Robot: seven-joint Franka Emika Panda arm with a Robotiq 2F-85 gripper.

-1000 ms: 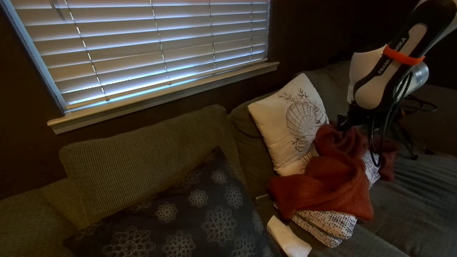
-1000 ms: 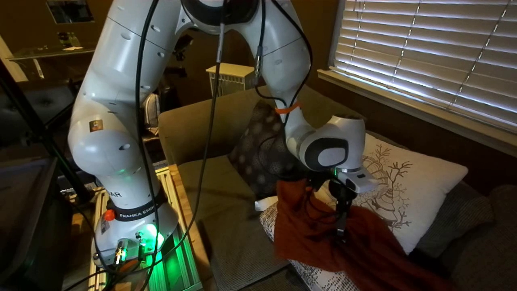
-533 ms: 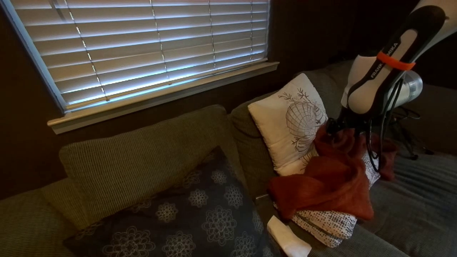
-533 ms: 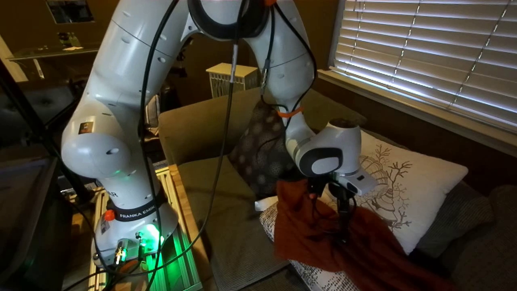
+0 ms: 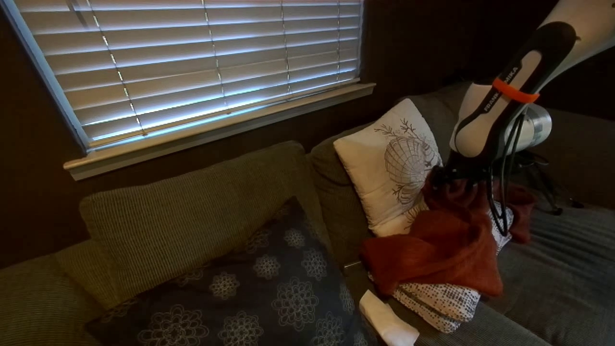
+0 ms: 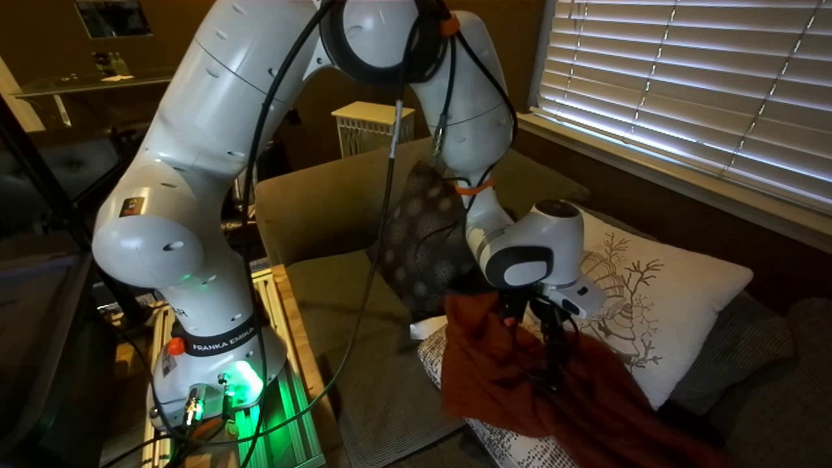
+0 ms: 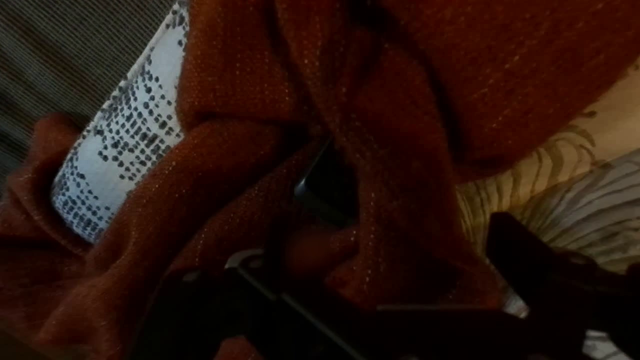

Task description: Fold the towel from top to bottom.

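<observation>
The towel is a rust-red cloth (image 5: 437, 250), rumpled and draped over a folded white-and-black patterned cushion (image 5: 442, 300). It shows in an exterior view (image 6: 494, 377) and fills much of the wrist view (image 7: 240, 165), with folds bunched between the fingers. My gripper (image 7: 415, 210) points down into the towel. Its jaws look apart: one dark fingertip (image 7: 327, 190) is sunk among the folds, the other finger (image 7: 510, 240) lies beside the towel's edge over a pale pillow. In an exterior view the gripper (image 6: 549, 380) reaches the towel's surface; its tips are dark and partly hidden.
A white shell-print pillow (image 5: 396, 168) leans on the couch back beside the towel. A dark flower-print pillow (image 5: 269, 288) and a white paper-like piece (image 5: 388, 319) lie nearby. A window with blinds (image 6: 689, 84) is behind the couch. Cables (image 6: 364, 312) hang from the arm.
The arm has moved downward, and the gripper has sunk lower into the towel. In an exterior view the wrist has also shifted left. The towel has barely moved.
</observation>
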